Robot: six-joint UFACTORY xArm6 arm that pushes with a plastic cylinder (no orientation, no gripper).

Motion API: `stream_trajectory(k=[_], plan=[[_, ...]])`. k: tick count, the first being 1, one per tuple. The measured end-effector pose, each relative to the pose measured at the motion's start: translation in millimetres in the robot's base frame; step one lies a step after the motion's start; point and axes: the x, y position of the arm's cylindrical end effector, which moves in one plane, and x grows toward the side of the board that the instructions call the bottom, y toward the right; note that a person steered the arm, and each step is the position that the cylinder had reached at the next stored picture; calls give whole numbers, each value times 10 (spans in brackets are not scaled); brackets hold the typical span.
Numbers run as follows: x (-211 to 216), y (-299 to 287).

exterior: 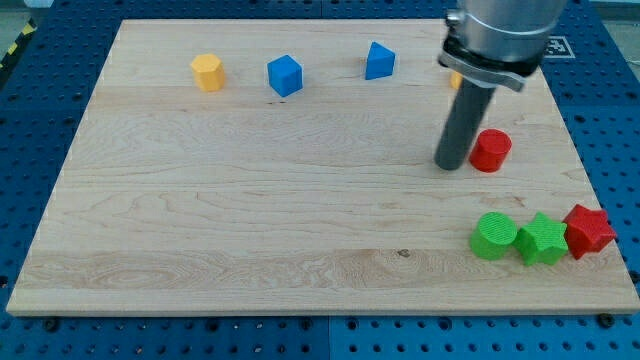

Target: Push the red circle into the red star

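Observation:
The red circle lies on the wooden board at the view's right. The red star lies near the board's lower right corner, below and to the right of the red circle. My tip rests on the board just left of the red circle, almost touching its left side. The rod rises from there to the arm's grey body at the view's top right.
A green circle and a green star lie in a row left of the red star. A yellow hexagon, a blue cube and a blue block lie along the board's top. An orange block peeks out behind the rod.

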Motion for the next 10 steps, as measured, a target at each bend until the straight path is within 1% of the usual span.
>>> stream_trajectory(k=[1,2,3,4,5,6,7,9,10], plan=[[-212,39],[-43,617],[436,1037],[509,1031],[100,948],[-120,1273],[111,1660],[496,1630],[354,1626]])
